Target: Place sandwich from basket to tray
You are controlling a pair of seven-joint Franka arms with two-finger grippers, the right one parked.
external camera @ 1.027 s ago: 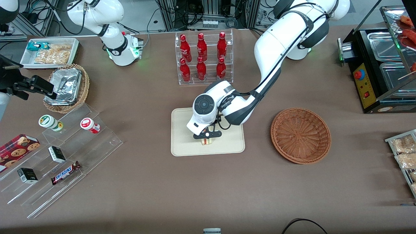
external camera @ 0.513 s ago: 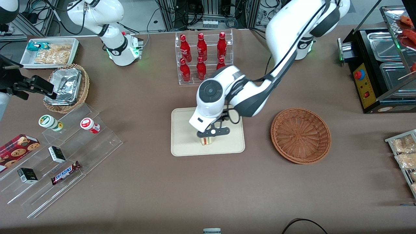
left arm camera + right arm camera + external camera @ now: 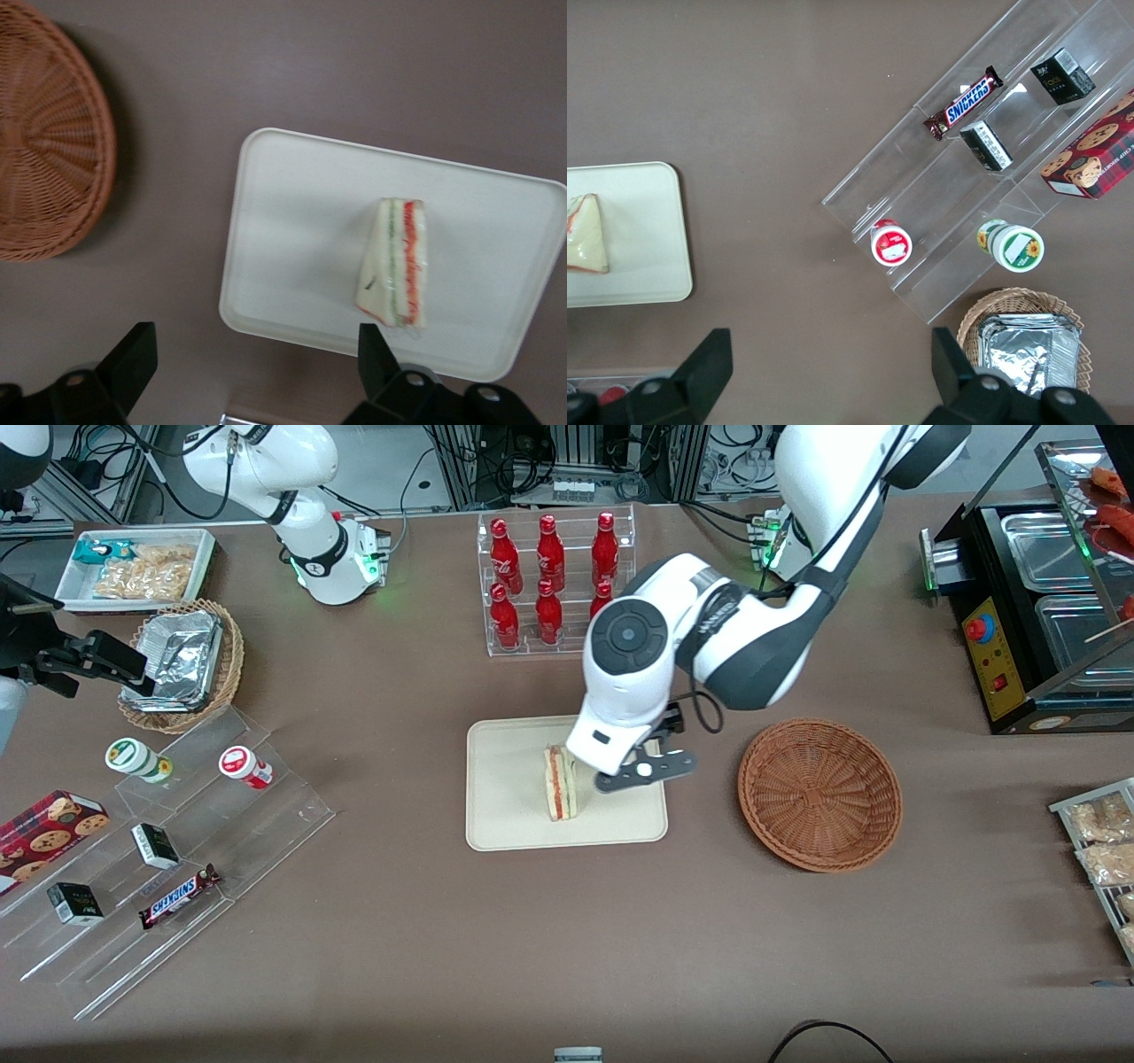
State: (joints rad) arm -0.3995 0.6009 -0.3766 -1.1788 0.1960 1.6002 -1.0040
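Observation:
The sandwich (image 3: 560,784), a white triangular wedge with red and green filling, stands on its edge on the beige tray (image 3: 505,815), free of any grip. The left wrist view shows the sandwich (image 3: 399,261) on the tray (image 3: 292,230), and the right wrist view shows the same sandwich (image 3: 585,235) and tray (image 3: 647,230). My left gripper (image 3: 645,769) hangs open and empty above the tray's edge nearest the basket; its black fingertips (image 3: 133,359) stand wide apart. The reddish-brown wicker basket (image 3: 819,793) sits empty beside the tray, toward the working arm's end of the table, and its rim (image 3: 44,133) also appears in the left wrist view.
A clear rack of red bottles (image 3: 554,584) stands farther from the front camera than the tray. A stepped acrylic shelf (image 3: 177,850) with snacks, a small wicker basket of foil containers (image 3: 182,664) and a white bin (image 3: 137,567) lie toward the parked arm's end. A black food warmer (image 3: 1036,602) stands at the working arm's end.
The gripper has let go of the sandwich, risen, and swung toward the basket. The sandwich, covered by the hand before, now stands in plain view on the tray.

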